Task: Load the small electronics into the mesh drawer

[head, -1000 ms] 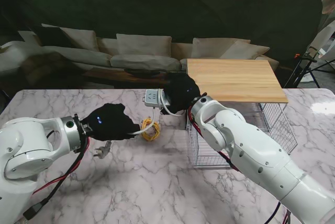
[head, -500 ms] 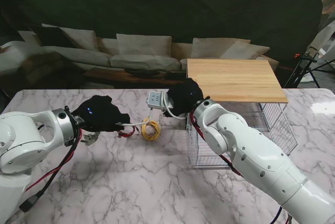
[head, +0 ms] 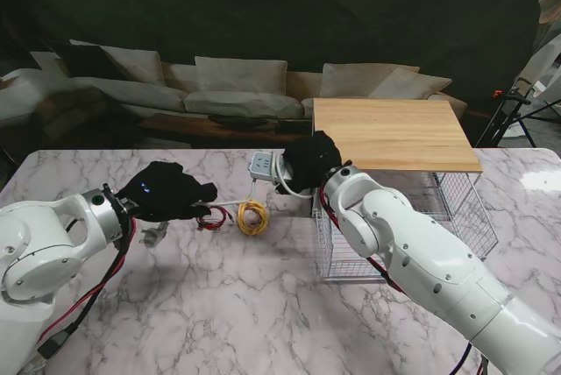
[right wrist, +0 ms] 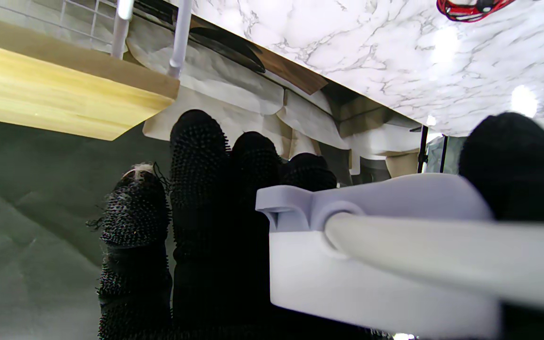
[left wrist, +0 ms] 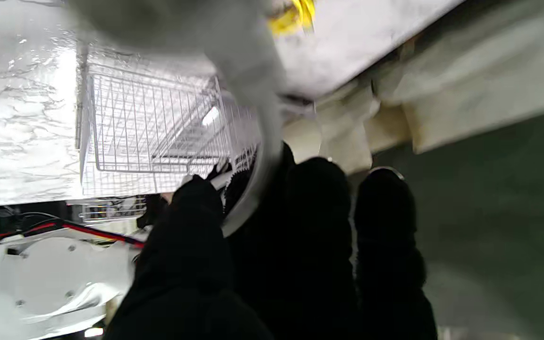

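White power strip (head: 260, 164) pinched in my right hand (head: 307, 161), cord (left wrist: 258, 179) gripped by my left hand (head: 166, 191) (both raised), next goes into the mesh drawer (head: 351, 248) beside it.

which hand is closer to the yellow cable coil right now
Left. The left hand sits beside the yellow cable coil; the right hand is farther off, holding the power strip.

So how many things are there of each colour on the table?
White: 2, the power strip and its plug
Yellow: 1, the cable coil
Red: 1, the wire bundle
Silver: 1, the mesh drawer
Total: 5
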Robot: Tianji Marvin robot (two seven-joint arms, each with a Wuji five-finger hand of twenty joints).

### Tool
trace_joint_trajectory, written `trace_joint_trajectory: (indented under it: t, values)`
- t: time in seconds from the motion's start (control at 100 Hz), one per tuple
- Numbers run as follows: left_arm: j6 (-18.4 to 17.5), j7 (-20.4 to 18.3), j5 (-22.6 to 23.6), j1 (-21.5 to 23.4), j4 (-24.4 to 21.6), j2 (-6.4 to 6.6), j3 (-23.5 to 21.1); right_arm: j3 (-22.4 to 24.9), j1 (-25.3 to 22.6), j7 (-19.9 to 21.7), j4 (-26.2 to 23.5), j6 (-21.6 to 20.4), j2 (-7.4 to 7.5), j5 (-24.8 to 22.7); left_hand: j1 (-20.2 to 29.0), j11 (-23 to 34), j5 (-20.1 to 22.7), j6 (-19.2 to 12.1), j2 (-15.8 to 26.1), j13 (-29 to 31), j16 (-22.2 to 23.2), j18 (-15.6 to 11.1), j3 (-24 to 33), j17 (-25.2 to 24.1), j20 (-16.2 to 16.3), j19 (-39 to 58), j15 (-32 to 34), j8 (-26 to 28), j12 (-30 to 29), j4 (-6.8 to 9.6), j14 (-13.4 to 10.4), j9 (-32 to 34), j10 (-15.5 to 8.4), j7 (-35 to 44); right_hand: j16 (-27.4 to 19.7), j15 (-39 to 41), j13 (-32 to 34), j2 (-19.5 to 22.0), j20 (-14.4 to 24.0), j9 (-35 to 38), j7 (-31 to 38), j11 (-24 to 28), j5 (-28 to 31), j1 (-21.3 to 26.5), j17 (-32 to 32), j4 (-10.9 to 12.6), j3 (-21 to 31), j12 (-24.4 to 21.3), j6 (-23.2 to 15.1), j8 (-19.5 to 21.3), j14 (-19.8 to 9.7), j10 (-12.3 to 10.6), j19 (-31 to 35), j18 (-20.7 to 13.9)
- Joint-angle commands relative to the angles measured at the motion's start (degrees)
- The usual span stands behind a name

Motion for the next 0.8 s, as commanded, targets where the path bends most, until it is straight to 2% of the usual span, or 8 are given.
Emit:
trace_joint_trajectory:
  t: [0.0, 0.06, 0.13, 0.23, 0.38, 0.6, 0.79]
  values:
    - [-0.43, -1.94, 0.92, -0.3, -1.37, -0.55, -0.2, -0.8, 0.74, 0.4, 0.73, 0.03, -0.09, -0.31, 3.51, -2.51, 1.81, -1.28, 3.36, 0.01, -1.04, 1.24, -0.37, -1.38, -0.79, -1.14, -2.68, -2.21, -2.96, -0.51, 1.83, 1.21, 1.13, -1.3, 0.7, 1.53, 2.17, 12.05, 0.83, 2.98, 6.19, 4.24, 7.77, 8.14, 0.12, 2.0, 29.26, 0.45, -2.64, 1.51, 0.17, -4.43, 1.62, 1.45]
    - [-0.75, -1.22, 2.55, -0.53, -2.35, -0.63, -0.15, -1.69, 1.24, 0.71, 1.02, -0.13, -0.09, -0.35, 2.39, -6.23, 3.19, -3.22, 3.56, -2.19, -2.46, 1.09, -0.41, -4.05, -0.42, -2.51, -7.25, -3.13, -6.7, -0.53, 2.59, 1.27, 0.2, -2.8, 0.69, 1.59, 2.19, 12.07, 0.86, 3.02, 6.18, 4.25, 7.8, 8.09, 0.1, 2.04, 29.27, 0.45, -2.62, 1.51, 0.15, -4.45, 1.7, 1.41]
    - [-0.81, -0.48, 3.89, -1.52, -2.81, -0.71, 0.51, -2.7, 1.79, 0.83, 1.34, -0.54, -0.09, -0.53, 0.99, -9.63, 3.42, -6.95, 4.33, -6.8, -4.17, 0.89, -0.49, -8.57, -0.52, -5.24, -13.18, -3.67, -9.55, -0.46, 2.15, -1.61, -0.91, -4.82, 0.69, 1.68, 2.3, 11.98, 0.91, 3.12, 6.22, 4.27, 7.87, 8.0, 0.27, 2.11, 29.34, 0.45, -2.8, 1.56, 0.12, -4.61, 1.85, 1.34]
    - [-0.04, -0.35, 4.56, -3.6, -2.89, -0.78, 2.18, -3.74, 2.25, 1.19, 1.38, -1.29, -0.1, -0.4, -0.02, -8.32, 4.74, -8.87, 4.29, -8.3, -3.32, 0.45, -0.5, -10.34, 0.12, -6.04, -13.97, -3.41, -8.57, -0.43, 1.34, -3.17, -1.61, -6.3, 0.67, 1.73, 2.37, 11.93, 0.93, 3.21, 6.18, 4.25, 7.94, 7.9, 0.27, 2.16, 29.42, 0.44, -2.86, 1.56, 0.17, -4.59, 1.92, 1.33]
    - [2.84, -2.77, 3.58, -7.94, -2.24, -0.76, 5.48, -4.54, 2.25, 1.71, 0.72, -3.67, 0.09, -0.56, -1.41, -7.1, 6.93, -10.65, 3.34, -8.73, -2.18, 0.45, -0.5, -10.71, 0.75, -6.22, -13.17, -4.57, -7.18, -0.39, 0.83, -3.59, -2.28, -8.47, 0.63, 1.69, 2.3, 12.09, 0.94, 3.12, 6.12, 4.19, 7.97, 7.76, 0.24, 2.13, 29.28, 0.44, -2.91, 1.58, -0.03, -4.71, 1.94, 1.32]
    - [6.58, -7.76, -1.59, -15.71, 1.37, -0.51, 11.11, -3.82, 0.34, 2.09, -2.06, -7.73, 0.49, -0.66, -2.06, -5.34, 10.17, -10.71, 2.1, -6.74, -1.48, -0.35, -0.59, -9.29, 1.3, -5.38, -11.15, -4.98, -6.18, -0.67, 1.12, -0.82, -3.68, -8.69, 0.58, 1.63, 2.28, 12.04, 0.89, 3.14, 6.05, 4.08, 7.91, 7.87, 0.29, 2.09, 29.23, 0.46, -3.12, 1.66, -0.05, -4.85, 1.89, 1.23]
    - [10.35, -11.03, -6.21, -21.18, 4.9, -0.39, 15.55, -2.14, -2.36, 1.76, -5.35, -11.49, 0.74, -0.38, -1.79, -4.62, 13.44, -8.89, 0.0, -2.58, -1.96, -1.42, -0.21, -6.04, 1.21, -3.99, -8.76, -7.41, -6.89, -0.54, 1.89, 3.54, -2.05, -9.2, 0.51, 1.41, 2.43, 11.94, 0.84, 3.18, 6.02, 3.97, 7.93, 7.81, 0.51, 1.99, 29.29, 0.53, -3.21, 1.7, -0.2, -4.95, 1.89, 1.16]
